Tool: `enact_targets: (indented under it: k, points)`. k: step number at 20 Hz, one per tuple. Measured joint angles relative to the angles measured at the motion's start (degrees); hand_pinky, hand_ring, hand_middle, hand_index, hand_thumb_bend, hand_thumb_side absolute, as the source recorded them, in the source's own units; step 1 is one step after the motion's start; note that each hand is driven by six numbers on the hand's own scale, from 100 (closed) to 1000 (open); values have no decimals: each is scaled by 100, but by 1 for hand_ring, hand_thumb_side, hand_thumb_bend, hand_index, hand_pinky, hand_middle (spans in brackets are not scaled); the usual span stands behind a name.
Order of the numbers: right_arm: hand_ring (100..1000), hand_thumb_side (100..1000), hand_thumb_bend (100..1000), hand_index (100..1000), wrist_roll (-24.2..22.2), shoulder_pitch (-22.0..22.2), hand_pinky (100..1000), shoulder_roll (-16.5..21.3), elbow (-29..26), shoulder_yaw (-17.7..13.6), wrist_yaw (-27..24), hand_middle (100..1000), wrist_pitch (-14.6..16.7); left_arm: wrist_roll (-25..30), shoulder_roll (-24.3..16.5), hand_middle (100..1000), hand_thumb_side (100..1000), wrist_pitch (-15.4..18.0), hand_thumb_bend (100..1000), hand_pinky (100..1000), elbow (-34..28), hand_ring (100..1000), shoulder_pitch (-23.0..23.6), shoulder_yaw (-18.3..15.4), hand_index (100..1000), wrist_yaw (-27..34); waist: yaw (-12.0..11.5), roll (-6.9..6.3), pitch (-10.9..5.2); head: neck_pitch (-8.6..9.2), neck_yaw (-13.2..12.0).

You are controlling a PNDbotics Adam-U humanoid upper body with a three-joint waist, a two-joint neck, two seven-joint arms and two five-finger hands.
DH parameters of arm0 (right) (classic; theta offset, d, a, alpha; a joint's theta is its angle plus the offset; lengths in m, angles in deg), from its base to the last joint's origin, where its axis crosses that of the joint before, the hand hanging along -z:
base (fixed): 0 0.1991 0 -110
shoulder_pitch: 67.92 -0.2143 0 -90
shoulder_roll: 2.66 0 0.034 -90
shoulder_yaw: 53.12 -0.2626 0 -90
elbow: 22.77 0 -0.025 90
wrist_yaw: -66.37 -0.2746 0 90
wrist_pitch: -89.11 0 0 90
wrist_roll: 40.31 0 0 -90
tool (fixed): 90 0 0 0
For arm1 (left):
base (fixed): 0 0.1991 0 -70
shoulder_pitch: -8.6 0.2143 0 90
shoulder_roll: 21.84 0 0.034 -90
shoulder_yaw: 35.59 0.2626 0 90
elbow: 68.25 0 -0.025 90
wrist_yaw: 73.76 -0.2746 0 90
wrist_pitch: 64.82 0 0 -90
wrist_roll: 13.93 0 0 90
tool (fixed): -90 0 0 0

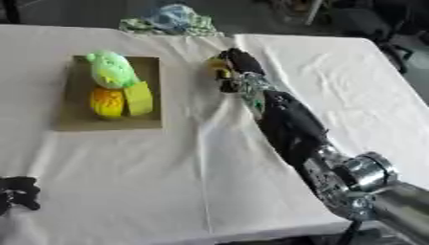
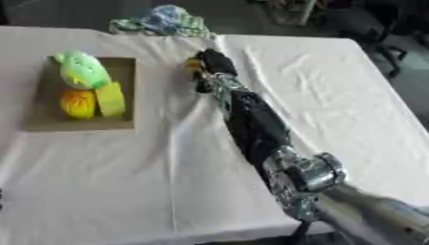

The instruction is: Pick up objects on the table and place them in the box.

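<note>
right hand [image 1: 237, 64] seen curled around a small yellow thing [image 1: 220, 67], looks grasped | box [image 1: 71, 115] sits well off to the hand's left, with green toy [image 1: 110, 69], orange piece [image 1: 107, 102], yellow block [image 1: 139, 98] inside | yellow thing probably light, best pinched across its middle | left hand [image 1: 18, 192] idle and open, lower left corner | no writing can be read

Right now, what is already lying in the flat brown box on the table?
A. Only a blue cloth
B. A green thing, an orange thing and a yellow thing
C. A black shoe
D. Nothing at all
B: the box holds a green thing at its far end, with an orange thing and a yellow thing side by side just in front of it.
</note>
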State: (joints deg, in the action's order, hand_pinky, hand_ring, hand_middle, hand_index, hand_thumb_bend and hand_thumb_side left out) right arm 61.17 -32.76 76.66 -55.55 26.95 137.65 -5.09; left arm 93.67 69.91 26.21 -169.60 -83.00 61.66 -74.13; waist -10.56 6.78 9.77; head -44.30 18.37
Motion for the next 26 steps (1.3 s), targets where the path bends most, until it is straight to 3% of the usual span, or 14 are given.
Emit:
enact_targets:
  k: [4, 8, 26]
  points:
    - [444, 100, 100, 349, 637, -13, 472, 0, -386, 10, -4, 188, 128, -1, 0, 574, 1000, 0, 100, 804, -1, 518, 6, -2, 725, -1, 35, 0, 0, 0, 0]
    - [441, 100, 100, 344, 744, -88, 467, 0, -813, 138, -140, 185, 391, -1, 1, 574, 1000, 0, 100, 805, -1, 518, 15, -2, 725, -1, 41, 0, -6, 0, -1]
    - [471, 100, 100, 360, -537, -340, 506, -654, -2174, 1567, -1072, 201, 2275, 39, 60, 574, 1000, -15, 100, 806, 30, 516, 41, 6, 725, -1, -96, 45, -92, 0, 61]
